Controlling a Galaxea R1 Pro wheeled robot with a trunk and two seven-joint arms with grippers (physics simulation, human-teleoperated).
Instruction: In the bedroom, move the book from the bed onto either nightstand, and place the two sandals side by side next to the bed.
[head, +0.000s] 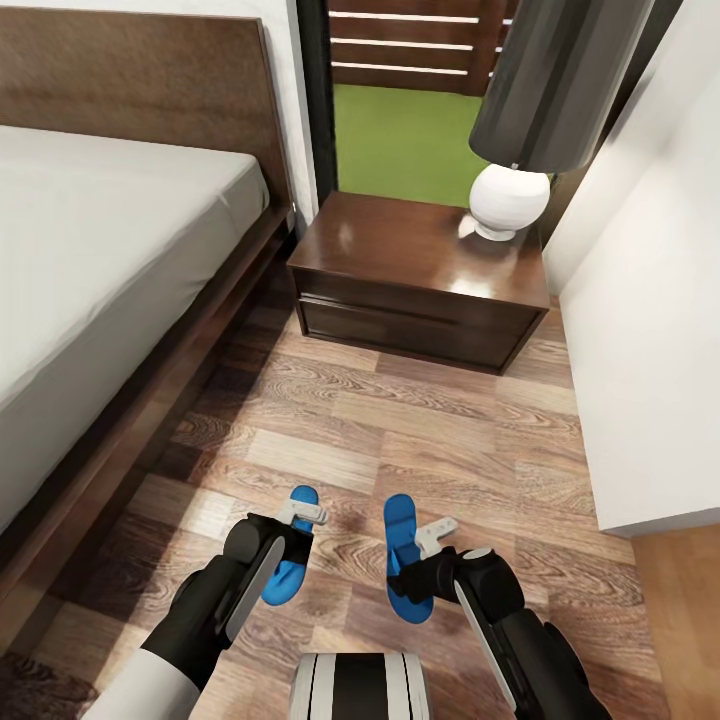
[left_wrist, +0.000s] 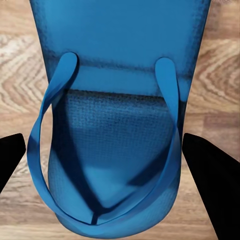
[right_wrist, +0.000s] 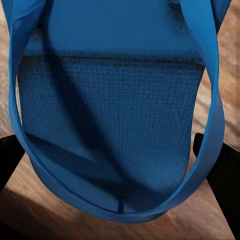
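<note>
Two bright blue sandals are held side by side above the wood floor by the bed (head: 110, 230). The left sandal (head: 296, 500) (left_wrist: 120, 100) sits in my left gripper (head: 285, 570) (left_wrist: 105, 155), whose black fingers (left_wrist: 207, 175) straddle it, closed. My right gripper (head: 412, 582) (right_wrist: 112, 160) holds the right sandal (head: 400, 520) (right_wrist: 115, 115) in the same way, fingers (right_wrist: 220, 175) closed on either side. Beyond them stands the dark glossy nightstand (head: 400, 245). The book is out of view.
A white-based lamp (head: 510, 200) with a dark shade stands on the nightstand's right rear corner. A white wall block (head: 650, 350) bounds the floor strip on the right, the bed frame (head: 150, 410) on the left. A doorway to green ground (head: 400, 140) opens behind.
</note>
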